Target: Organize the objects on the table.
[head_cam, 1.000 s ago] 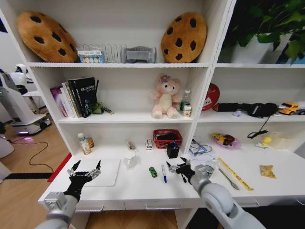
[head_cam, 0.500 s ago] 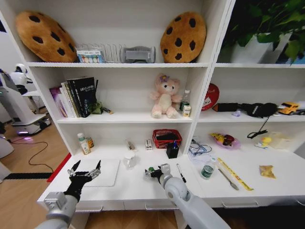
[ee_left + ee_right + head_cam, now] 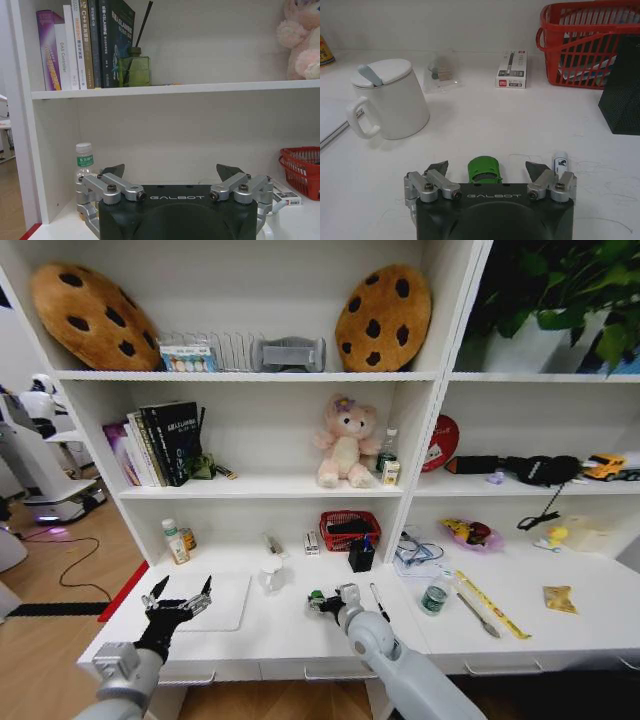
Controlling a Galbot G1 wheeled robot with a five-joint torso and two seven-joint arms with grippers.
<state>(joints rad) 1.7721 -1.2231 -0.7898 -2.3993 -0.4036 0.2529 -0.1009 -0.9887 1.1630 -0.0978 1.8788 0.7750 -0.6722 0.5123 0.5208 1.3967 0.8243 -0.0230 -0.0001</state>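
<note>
White shelving rises behind the long white desk, and the white lidded mug near the desk's middle serves as the anchor. Just to the mug's right sits the right gripper — its fingers apart on either side of a small green item. From the head camera that item is a green speck; the right wrist view shows it as a rounded green piece, possibly a toy car seen end-on, lying between the two fingertips with its length running along the gripper's reach. The same view shows a white tube-like thing just beside one fingertip, touching neither the green piece nor the mug.

Behind and right of the mug stands a red basket holding dark items, with a black mesh pen cup in front of it. A black pen lies right of the gripper, pointing toward the shelves. A green-labelled can stands farther right.

Left of the mug lies the thin white board; the left gripper hovers at its near corner, fingers spread.
</note>
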